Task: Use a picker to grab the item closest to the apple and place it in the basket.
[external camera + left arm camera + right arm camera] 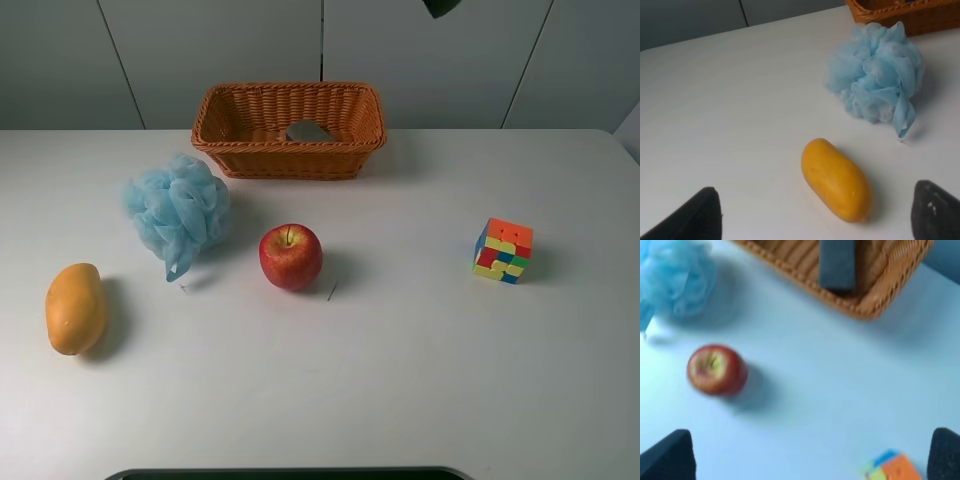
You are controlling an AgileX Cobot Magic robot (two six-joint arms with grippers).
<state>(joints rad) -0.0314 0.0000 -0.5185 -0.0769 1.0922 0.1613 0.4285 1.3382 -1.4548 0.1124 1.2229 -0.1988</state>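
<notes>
A red apple [291,256] sits mid-table; it also shows in the right wrist view [716,369]. A light blue bath pouf [178,212] lies just left of it, the nearest item, and shows in the left wrist view [875,78] and the right wrist view [674,277]. The brown wicker basket [290,156] stands behind them. My left gripper [815,220] is open and empty, above the table near the mango. My right gripper [807,457] is open and empty, high over the table between the apple and the cube. Only the tip of my right gripper shows in the exterior view.
A yellow mango [75,307] lies at the left, also in the left wrist view [836,179]. A colourful puzzle cube [503,250] stands at the right. A grey object [837,262] lies inside the basket. A dark part [440,6] hangs at the top edge.
</notes>
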